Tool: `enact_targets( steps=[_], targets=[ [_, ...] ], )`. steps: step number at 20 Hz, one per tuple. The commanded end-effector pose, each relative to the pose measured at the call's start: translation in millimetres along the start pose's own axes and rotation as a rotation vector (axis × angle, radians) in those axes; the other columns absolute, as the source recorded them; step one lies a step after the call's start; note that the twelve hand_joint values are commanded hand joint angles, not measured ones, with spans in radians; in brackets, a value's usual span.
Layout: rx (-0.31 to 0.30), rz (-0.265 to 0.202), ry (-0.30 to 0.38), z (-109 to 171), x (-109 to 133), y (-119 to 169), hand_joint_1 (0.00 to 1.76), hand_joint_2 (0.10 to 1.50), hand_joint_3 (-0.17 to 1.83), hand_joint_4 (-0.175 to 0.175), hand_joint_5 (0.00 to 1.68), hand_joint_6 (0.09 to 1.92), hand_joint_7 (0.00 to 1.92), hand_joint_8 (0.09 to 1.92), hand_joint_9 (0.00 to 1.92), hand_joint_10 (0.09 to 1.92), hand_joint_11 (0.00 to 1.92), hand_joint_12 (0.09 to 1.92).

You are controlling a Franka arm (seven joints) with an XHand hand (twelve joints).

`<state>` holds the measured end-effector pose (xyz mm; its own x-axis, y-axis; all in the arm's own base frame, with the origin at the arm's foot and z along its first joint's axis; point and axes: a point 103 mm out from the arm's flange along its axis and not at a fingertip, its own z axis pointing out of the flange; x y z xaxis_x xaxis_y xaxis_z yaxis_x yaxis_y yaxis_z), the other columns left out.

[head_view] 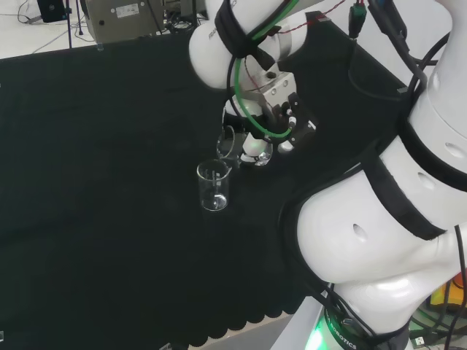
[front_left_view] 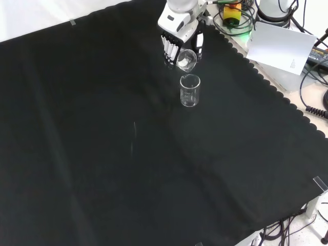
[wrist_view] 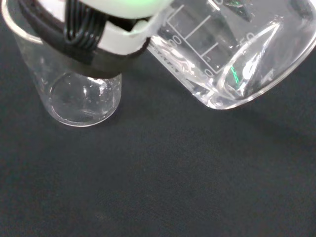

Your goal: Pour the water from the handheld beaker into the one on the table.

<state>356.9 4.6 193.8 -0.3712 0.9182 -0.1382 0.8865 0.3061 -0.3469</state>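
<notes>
Hand [front_left_view: 180, 37] grips the tilted held beaker [front_left_view: 186, 59], fingers curled round it, just beside the upright beaker [front_left_view: 189, 90] on the tabletop [front_left_view: 102, 154].

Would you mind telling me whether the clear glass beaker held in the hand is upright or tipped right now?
Tipped. In the wrist view the held clear glass beaker lies slanted, its printed scale lines askew, while the standing clear glass beaker on the black cloth is upright.

A clear glass beaker [front_left_view: 189, 90] with printed marks is stood upright on the black desk [front_left_view: 102, 154]. Just beside it, a second clear beaker [front_left_view: 186, 59] is held tilted above the cloth, its mouth turned toward the upright one; a little water is seen inside.
</notes>
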Motion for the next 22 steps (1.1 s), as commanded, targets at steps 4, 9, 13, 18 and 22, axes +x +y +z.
enact_targets(
  steps=[4, 9, 13, 18, 22],
  targets=[
    [0.033, -0.012, -0.119, -6, 14, 3, 1.32, 1.01, -0.17, -0.175, 1.48, 0.11, 1.56, 0.09, 1.73, 0.43, 1.5, 0.73],
    [0.051, 0.01, -0.199, -10, 16, 2, 1.32, 1.01, -0.17, -0.175, 1.48, 0.12, 1.56, 0.09, 1.72, 0.43, 1.5, 0.74],
    [0.078, 0.025, -0.244, -13, 20, 2, 1.32, 1.01, -0.17, -0.175, 1.48, 0.12, 1.56, 0.09, 1.72, 0.44, 1.49, 0.74],
    [0.122, 0.051, -0.287, -17, 27, 4, 1.32, 1.01, -0.17, -0.175, 1.48, 0.12, 1.56, 0.09, 1.72, 0.45, 1.49, 0.75],
    [0.14, 0.066, -0.309, -19, 29, 6, 1.32, 1.02, -0.17, -0.175, 1.48, 0.12, 1.56, 0.09, 1.72, 0.45, 1.49, 0.75]
  ],
)
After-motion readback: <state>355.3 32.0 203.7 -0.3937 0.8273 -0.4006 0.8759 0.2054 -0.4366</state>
